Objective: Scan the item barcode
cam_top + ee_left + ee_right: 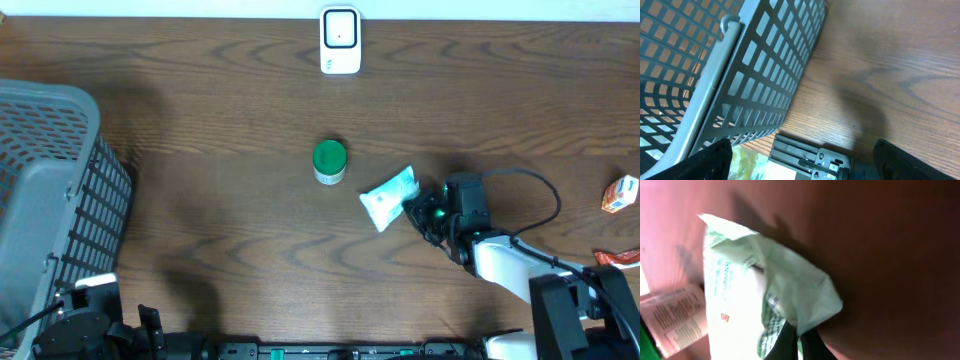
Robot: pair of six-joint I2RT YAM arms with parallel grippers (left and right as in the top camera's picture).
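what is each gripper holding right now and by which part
The right gripper is shut on the pale green packet, pinching the crumpled edge nearest its arm. The left gripper is open and holds nothing.

The dark wooden table (200,120) carries a white scanner (340,41) at 12 o'clock, a grey mesh basket (100,200) at 9, and a green-lidded jar (330,161) near the middle. A pale green packet (388,198) lies at the jar's 4 o'clock, and a small orange-and-white box (621,194) at 3.

The crumpled pale-green packet (388,197) lies on the worktop (200,120), its corner pinched in my right gripper (799,342); the white scanner (340,41) stands well apart.
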